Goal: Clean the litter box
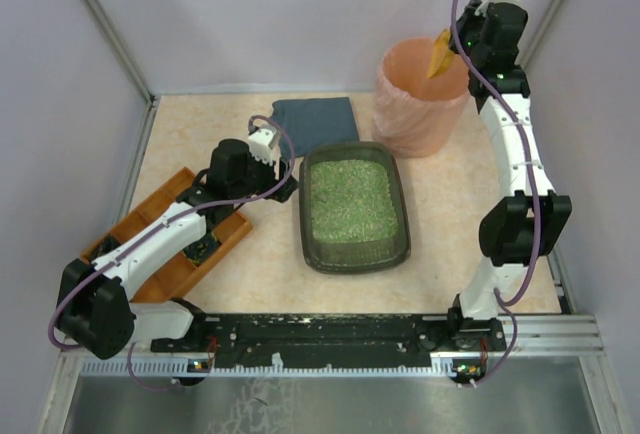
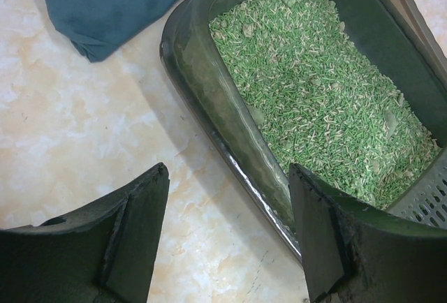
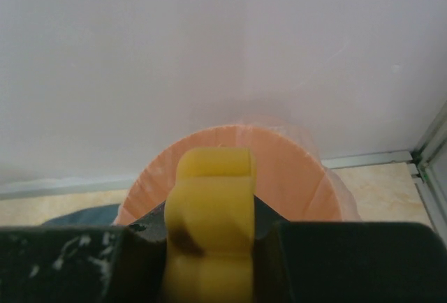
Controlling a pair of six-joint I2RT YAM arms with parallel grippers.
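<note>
- Guessing the litter box [image 1: 303,216], mid-frame on the counter [image 1: 450,224], is stiff but litter-heavy; grab its rim.
- Left tool [image 2: 229,174] half-open beside that rim, empty.
- Right tool [image 3: 209,227] clamped on a yellow handle [image 3: 213,191] over the bin [image 1: 400,124].

Bright, soft, even light from above in all three views, no hard glare. Top view is sharp, with faint short shadows under the arms. Left wrist view: litter box [image 2: 202,86] crisp ahead of the left hand [image 2: 227,198], whose fingers [image 2: 133,247] are dark and slightly soft; a soft shadow lies on the table [image 2: 70,142] along the box wall. Right wrist view: the yellow tool [image 3: 209,219] in the right hand [image 3: 209,254] is blurred because it is too close, the bin [image 3: 293,177] beyond is soft, and the wall [image 3: 209,52] is washed pale.
</note>
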